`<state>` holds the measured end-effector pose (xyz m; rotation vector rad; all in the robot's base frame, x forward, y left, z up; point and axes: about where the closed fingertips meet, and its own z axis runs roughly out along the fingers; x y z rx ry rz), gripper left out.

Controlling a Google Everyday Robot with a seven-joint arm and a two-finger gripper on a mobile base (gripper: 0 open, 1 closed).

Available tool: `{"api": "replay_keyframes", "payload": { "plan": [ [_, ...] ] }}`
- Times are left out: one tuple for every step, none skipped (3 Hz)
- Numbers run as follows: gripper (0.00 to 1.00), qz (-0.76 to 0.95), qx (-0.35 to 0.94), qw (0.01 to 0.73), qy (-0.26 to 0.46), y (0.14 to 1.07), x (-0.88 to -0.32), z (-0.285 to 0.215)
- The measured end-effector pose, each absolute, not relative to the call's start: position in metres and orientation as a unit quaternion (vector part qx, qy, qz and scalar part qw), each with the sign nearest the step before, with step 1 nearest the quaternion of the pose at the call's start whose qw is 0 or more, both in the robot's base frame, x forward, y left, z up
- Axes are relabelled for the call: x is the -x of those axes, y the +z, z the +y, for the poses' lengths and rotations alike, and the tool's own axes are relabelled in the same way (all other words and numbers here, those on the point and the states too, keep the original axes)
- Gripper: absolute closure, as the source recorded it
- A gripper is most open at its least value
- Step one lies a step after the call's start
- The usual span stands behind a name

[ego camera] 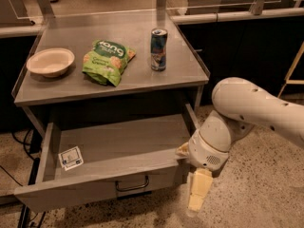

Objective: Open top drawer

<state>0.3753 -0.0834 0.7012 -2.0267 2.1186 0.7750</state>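
Note:
The top drawer (102, 186) is a wide grey metal drawer under the tabletop. It is pulled far out toward me. Its dark loop handle (132, 184) sits at the middle of the front. A small white card (71, 157) lies on its floor at the left. My gripper (195, 194) hangs at the drawer's front right corner, its pale fingers (198, 188) pointing down toward the floor, clear of the handle. It holds nothing that I can see.
On the grey metal table (180, 75) stand a cream bowl (50, 61), a green snack bag (107, 61) and a blue drink can (158, 49). Speckled floor lies to the right. A dark cabinet wall stands behind my arm.

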Motion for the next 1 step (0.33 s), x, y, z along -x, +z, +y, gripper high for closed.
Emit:
{"api": "replay_keyframes", "payload": {
  "plan": [
    [0.00, 0.698, 0.667, 0.054, 0.255, 0.7012, -0.3753, -0.0834]
  ]
}}
